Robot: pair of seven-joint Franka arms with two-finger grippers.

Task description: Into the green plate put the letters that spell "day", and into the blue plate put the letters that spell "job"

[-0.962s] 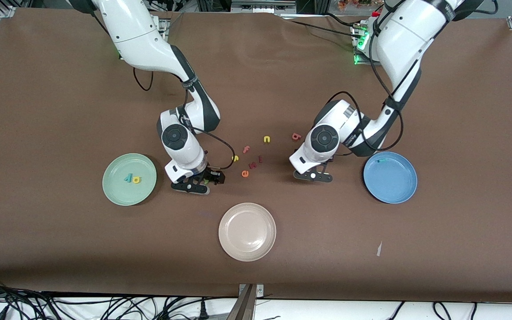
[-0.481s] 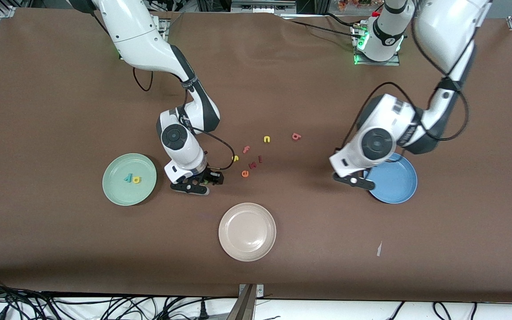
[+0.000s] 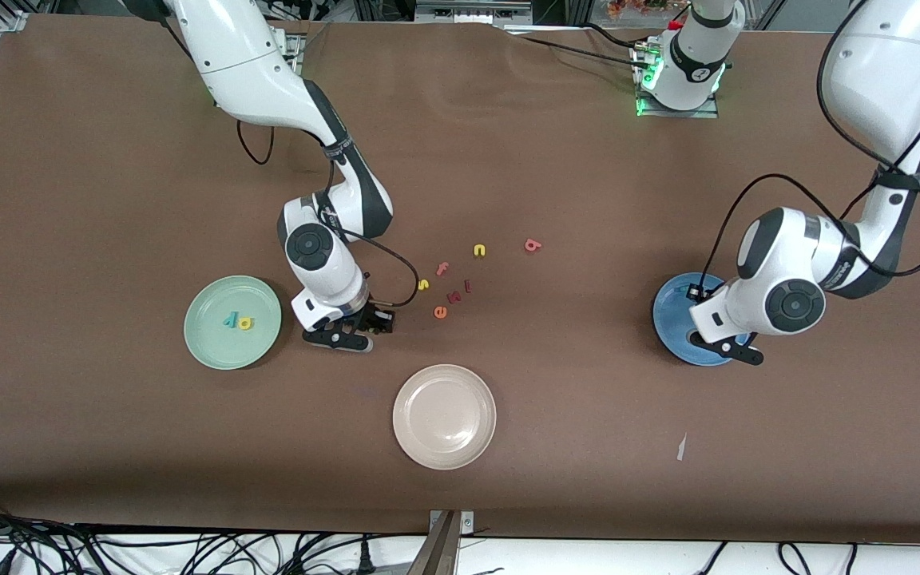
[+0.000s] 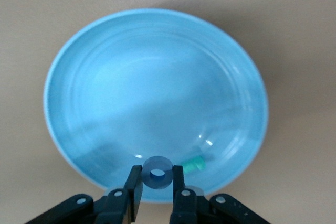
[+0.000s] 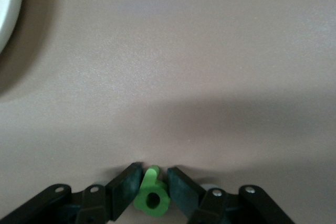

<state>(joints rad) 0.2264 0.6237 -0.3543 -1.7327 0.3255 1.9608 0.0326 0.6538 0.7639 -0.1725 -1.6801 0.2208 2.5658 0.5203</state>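
the green plate (image 3: 203, 346) is lying toward the right arm's end of the table, with a teal "y" (image 3: 230, 320) and a yellow letter (image 3: 246, 323) touching side by side in it.

just beside that plate, at its three o'clock in the front view, the right gripper (image 3: 364, 327) is working low at the bare brown table (image 3: 109, 200). in the right wrist view its fingers are pressing narrowly on a green letter (image 5: 152, 195), one pad on each flank, so it is gripping that piece.

nearer the front camera, the beige plate (image 3: 444, 416) is sitting between the two arms.

at the table's middle the loose letters are lying apart from one another: a yellow "s" (image 3: 423, 284), a salmon "f" (image 3: 442, 268), an orange "e" (image 3: 441, 312), two small red pieces (image 3: 460, 291), a yellow "n" (image 3: 479, 251) and, at the n's three o'clock, the salmon-pink "b" (image 3: 533, 245).

toward the left arm's end, the blue plate (image 3: 668, 307) is lying under the left gripper (image 3: 735, 345). the left wrist view shows that gripper (image 4: 157, 184) hanging over the plate's rim, its fingers pinching the blue ring "o" (image 4: 157, 172) between narrowly set pads. a teal hooked stroke (image 4: 195, 162) is resting inside the plate.
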